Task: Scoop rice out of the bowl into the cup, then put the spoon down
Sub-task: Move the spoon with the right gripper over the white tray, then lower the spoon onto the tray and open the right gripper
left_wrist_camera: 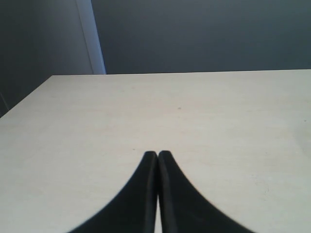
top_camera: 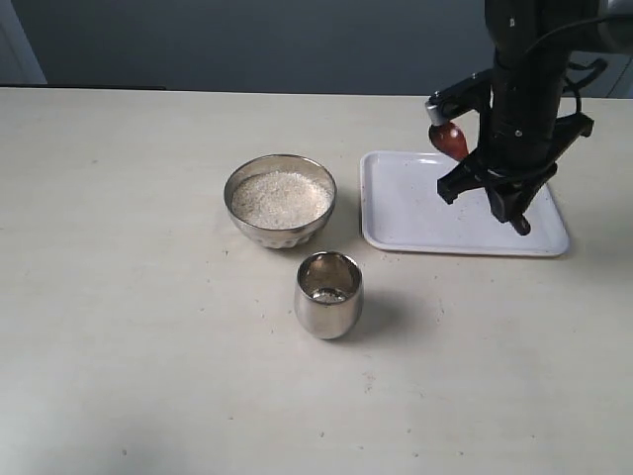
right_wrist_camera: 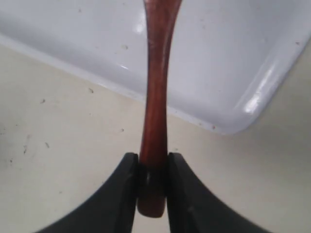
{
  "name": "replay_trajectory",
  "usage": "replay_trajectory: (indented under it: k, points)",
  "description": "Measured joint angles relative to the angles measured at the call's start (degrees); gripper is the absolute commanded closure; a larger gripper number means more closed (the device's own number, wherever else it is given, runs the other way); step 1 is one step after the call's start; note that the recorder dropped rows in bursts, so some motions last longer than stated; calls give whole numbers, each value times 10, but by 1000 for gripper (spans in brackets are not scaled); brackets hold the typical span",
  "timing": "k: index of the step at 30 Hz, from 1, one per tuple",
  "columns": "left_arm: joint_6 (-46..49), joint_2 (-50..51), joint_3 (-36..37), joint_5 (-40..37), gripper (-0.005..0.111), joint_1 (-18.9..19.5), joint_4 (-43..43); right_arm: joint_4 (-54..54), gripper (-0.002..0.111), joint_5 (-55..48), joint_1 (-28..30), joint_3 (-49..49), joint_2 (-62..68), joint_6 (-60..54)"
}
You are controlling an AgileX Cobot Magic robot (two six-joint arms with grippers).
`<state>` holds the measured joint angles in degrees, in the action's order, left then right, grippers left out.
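The bowl (top_camera: 281, 201), wide shiny metal, holds a heap of white rice (top_camera: 281, 196) at the table's middle. In front of it stands the small steel cup (top_camera: 328, 294) with a little rice at its bottom. My right gripper (top_camera: 495, 195) hangs over the white tray (top_camera: 406, 208), shut on the end of the reddish-brown spoon (top_camera: 450, 141); the spoon's head shows beside the arm. In the right wrist view the handle (right_wrist_camera: 154, 97) runs from the right gripper (right_wrist_camera: 152, 162) out over the tray's corner (right_wrist_camera: 218, 58). My left gripper (left_wrist_camera: 157, 155) is shut on nothing above bare table.
The white rimmed tray lies to the right of the bowl, near the table's back edge. A cream table (top_camera: 148, 327) stretches to the left and front. A dark wall (top_camera: 247, 40) stands behind the table.
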<state>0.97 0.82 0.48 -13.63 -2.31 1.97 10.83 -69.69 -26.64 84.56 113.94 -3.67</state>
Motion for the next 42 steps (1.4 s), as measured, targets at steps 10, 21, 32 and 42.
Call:
replay_trajectory:
  k: [10,21,32,42]
  points:
    - [0,0,0,0,106,0,0,-10,109,-1,0,12,85,-13]
    - [0,0,0,0,106,0,0,-10,109,20,0,79,108,-14]
    - [0,0,0,0,106,0,0,-10,108,-1,0,125,150,-14]
    - [0,0,0,0,106,0,0,-8,69,-2,0,125,151,-15]
